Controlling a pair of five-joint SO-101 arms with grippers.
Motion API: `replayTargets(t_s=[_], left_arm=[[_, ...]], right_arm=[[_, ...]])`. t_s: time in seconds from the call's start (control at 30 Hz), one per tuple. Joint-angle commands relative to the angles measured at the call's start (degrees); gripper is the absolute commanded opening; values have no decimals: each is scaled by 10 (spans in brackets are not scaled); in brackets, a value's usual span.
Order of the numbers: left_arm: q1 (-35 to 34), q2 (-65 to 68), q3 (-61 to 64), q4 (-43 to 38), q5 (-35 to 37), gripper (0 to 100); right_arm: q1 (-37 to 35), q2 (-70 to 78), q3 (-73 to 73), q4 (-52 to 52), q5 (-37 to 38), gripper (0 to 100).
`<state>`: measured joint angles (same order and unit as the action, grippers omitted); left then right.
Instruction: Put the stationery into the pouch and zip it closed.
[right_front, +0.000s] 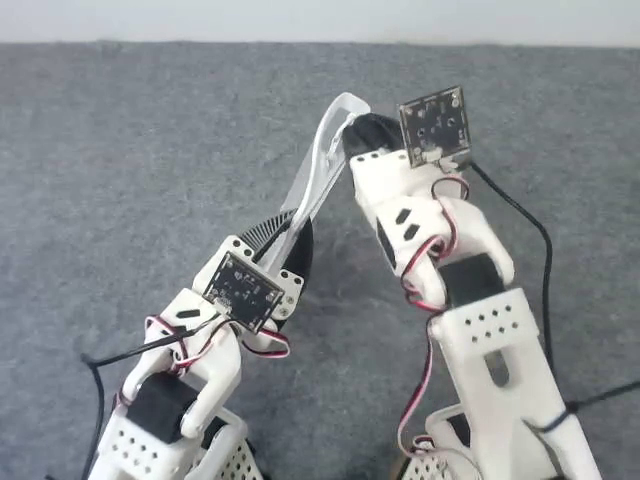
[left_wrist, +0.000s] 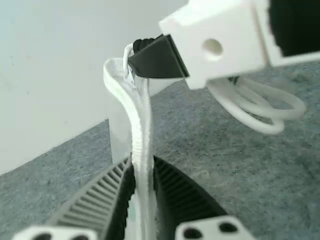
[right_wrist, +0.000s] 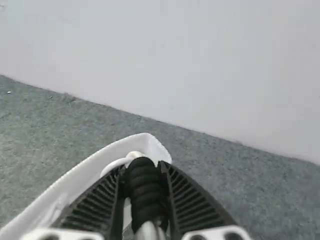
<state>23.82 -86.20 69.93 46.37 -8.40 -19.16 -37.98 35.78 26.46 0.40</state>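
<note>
A clear pouch (right_front: 318, 170) with a white zip band hangs in the air, stretched between both arms above the grey mat. My left gripper (right_front: 290, 235) is shut on the nearer end of the pouch (left_wrist: 137, 125), with the zip band pinched between its ribbed black jaws (left_wrist: 142, 185). The right gripper (right_front: 358, 130) is shut at the pouch's far, upper end (right_wrist: 75, 185), where a white zip-pull ring (left_wrist: 129, 55) sits at its tip (left_wrist: 150, 55). In the right wrist view a black ribbed piece (right_wrist: 142, 185) lies between that gripper's jaws. What is inside the pouch cannot be made out.
A grey carpet-like mat (right_front: 130, 170) covers the table up to a white wall (right_front: 200, 20) at the back. Black cables (right_front: 540, 260) trail beside the right arm and by the left arm's base (right_front: 95, 365).
</note>
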Motion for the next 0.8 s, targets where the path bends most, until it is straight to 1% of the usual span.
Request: replayTargets(t_s=[0.0,0.3,0.77], left_arm=[[1,-21,2,28,6,7],[1,-21,2,30,6,7],[1,-21,2,36,5,7]], right_arm=[[77,44,-66,-26,-9,6],[80,99,-111,-26,-8,6],[120,222,-215,-26,-8,6]])
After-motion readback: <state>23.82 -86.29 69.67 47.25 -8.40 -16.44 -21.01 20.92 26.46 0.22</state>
